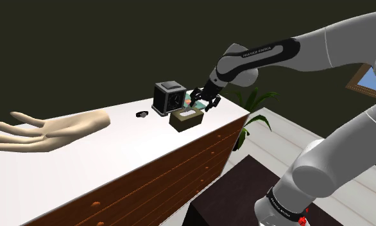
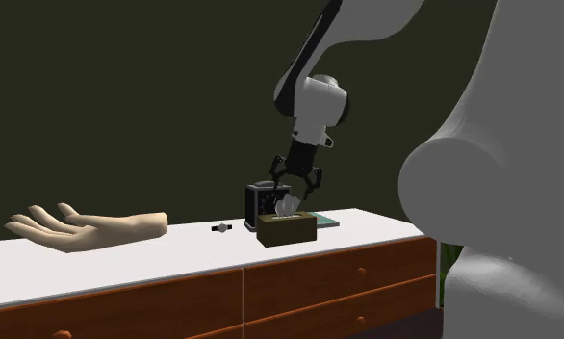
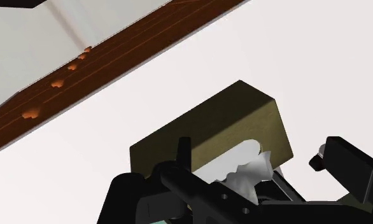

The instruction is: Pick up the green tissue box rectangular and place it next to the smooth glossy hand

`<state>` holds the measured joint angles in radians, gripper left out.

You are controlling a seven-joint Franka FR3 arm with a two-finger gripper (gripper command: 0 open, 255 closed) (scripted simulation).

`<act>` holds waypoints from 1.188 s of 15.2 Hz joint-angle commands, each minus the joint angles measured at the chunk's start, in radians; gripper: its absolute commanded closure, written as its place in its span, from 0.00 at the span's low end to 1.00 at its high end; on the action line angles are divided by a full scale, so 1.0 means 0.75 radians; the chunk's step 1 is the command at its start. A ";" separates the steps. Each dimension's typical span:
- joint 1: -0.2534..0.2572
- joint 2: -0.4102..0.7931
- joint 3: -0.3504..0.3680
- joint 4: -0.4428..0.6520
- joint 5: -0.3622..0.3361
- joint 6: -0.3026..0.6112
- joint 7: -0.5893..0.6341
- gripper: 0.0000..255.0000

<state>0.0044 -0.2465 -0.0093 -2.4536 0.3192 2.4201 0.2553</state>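
You've got one tissue box (image 2: pixel 288 229) on the white dresser top (image 2: pixel 126 262), lying flat. Its long axis runs parallel to the dresser's front edge and its slot faces up. It's dull olive-green, a plain rectangular block, with one white tissue (image 3: pixel 242 170) sticking out of the top. The gripper (image 2: pixel 297 199) hangs right over the slot with its jaws wide apart, the fingers (image 3: pixel 182 151) straddling the tissue and gripping nothing. One pale glossy hand (image 2: pixel 88 229) lies palm-up, well apart from the box toward the second exterior view's left. Between them is one small dark object (image 2: pixel 221 228). One black cube (image 2: pixel 262 201) sits just behind the box, and one flat teal item (image 2: pixel 327 221) lies beside it.
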 commanded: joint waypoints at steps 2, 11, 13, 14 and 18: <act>0.018 0.131 -0.005 0.071 0.089 0.148 -0.013 0.00; 0.048 0.315 0.007 0.120 0.201 0.316 -0.077 0.00; 0.048 0.315 0.007 0.120 0.201 0.316 -0.077 0.00; 0.048 0.315 0.007 0.120 0.201 0.316 -0.077 0.00; 0.048 0.315 0.007 0.120 0.201 0.316 -0.077 0.00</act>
<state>0.0401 -0.0102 -0.0042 -2.3637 0.4696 2.6566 0.1975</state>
